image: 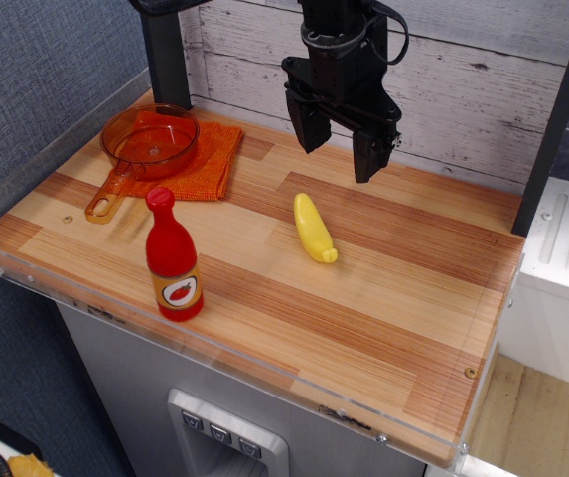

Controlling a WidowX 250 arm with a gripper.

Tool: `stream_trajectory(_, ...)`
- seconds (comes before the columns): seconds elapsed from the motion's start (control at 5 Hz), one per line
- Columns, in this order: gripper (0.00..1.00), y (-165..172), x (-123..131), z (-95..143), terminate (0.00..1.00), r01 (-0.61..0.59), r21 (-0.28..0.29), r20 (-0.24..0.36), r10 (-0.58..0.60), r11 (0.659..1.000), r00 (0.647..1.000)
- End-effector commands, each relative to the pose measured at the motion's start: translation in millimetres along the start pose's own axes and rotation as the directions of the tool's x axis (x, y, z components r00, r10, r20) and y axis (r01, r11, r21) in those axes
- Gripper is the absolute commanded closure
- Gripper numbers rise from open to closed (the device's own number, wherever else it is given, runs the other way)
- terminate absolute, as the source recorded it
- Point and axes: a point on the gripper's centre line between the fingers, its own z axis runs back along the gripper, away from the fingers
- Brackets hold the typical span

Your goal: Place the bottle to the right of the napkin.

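The red bottle with a red cap and orange label stands upright near the front left edge of the wooden table. The orange woven napkin lies at the back left, partly covered by a transparent orange glass pan. My gripper hangs open and empty above the back middle of the table, to the right of the napkin and well away from the bottle.
A yellow banana-shaped toy lies in the middle of the table, below the gripper. A clear plastic rim runs along the table's front edge. A wooden plank wall stands at the back.
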Motion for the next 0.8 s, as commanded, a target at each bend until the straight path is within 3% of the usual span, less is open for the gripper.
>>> stream_trajectory(0.0, 0.00, 0.0, 0.0, 0.0, 0.00, 0.000, 0.000, 0.000, 0.000, 1.000, 1.000)
stream_trajectory(0.4, 0.00, 8.3, -18.9, 26.1, 0.00, -0.028, 0.070, 0.043, 0.025, 0.997, 0.999)
stream_trajectory(0.6, 0.00, 11.1, -39.3, 44.0, 0.00, -0.022, 0.093, 0.010, 0.021, 0.995, 1.000)
